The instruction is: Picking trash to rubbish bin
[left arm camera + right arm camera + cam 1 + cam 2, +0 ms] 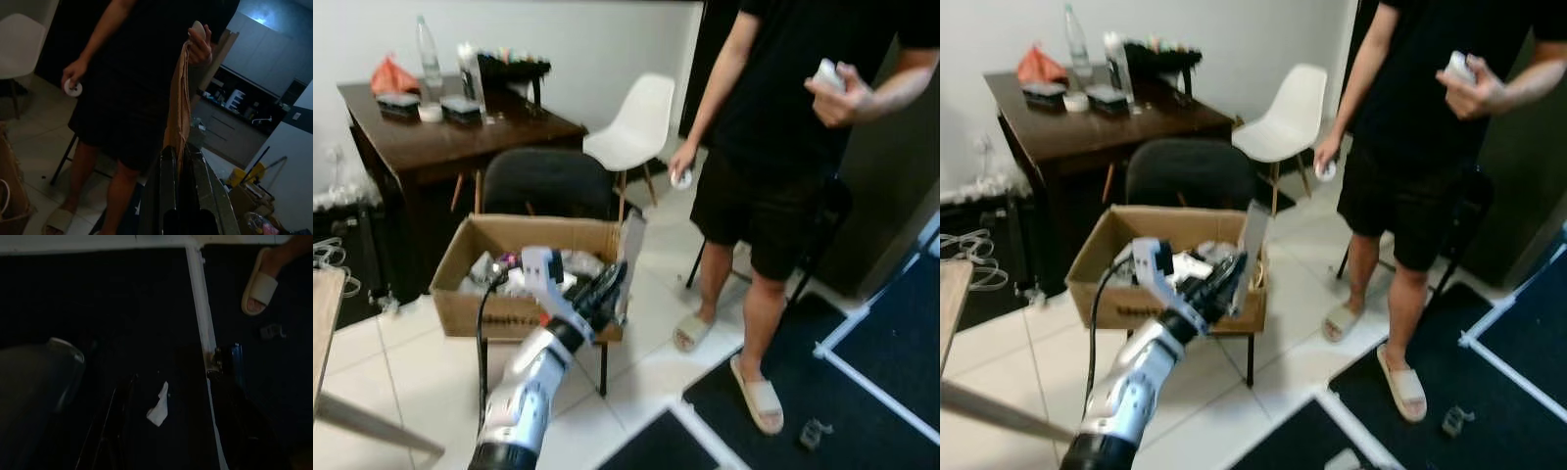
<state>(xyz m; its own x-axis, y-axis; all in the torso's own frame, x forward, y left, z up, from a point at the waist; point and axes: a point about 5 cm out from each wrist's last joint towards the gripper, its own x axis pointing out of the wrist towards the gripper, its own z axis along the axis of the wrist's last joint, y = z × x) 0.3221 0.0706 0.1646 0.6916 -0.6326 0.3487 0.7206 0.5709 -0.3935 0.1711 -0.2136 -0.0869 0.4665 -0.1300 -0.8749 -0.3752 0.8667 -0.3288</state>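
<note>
An open cardboard box (470,311) holding mixed trash rests on a black chair in front of me. My left gripper (607,286) is raised at the box's right front corner, holding a flat piece of cardboard. In the left wrist view the two fingers (168,196) lie close together with the cardboard between them, and its brown edge (182,98) rises far past their tips. A white paper scrap (157,410) lies on the dark mat (98,298). My right gripper (178,364) hangs open above that scrap.
A person in black stands at the right, holding a small white object in each hand, one sandalled foot (759,397) on the mat. A small grey item (813,431) lies on the mat. A brown desk (460,132) and a white chair (631,127) stand behind the box.
</note>
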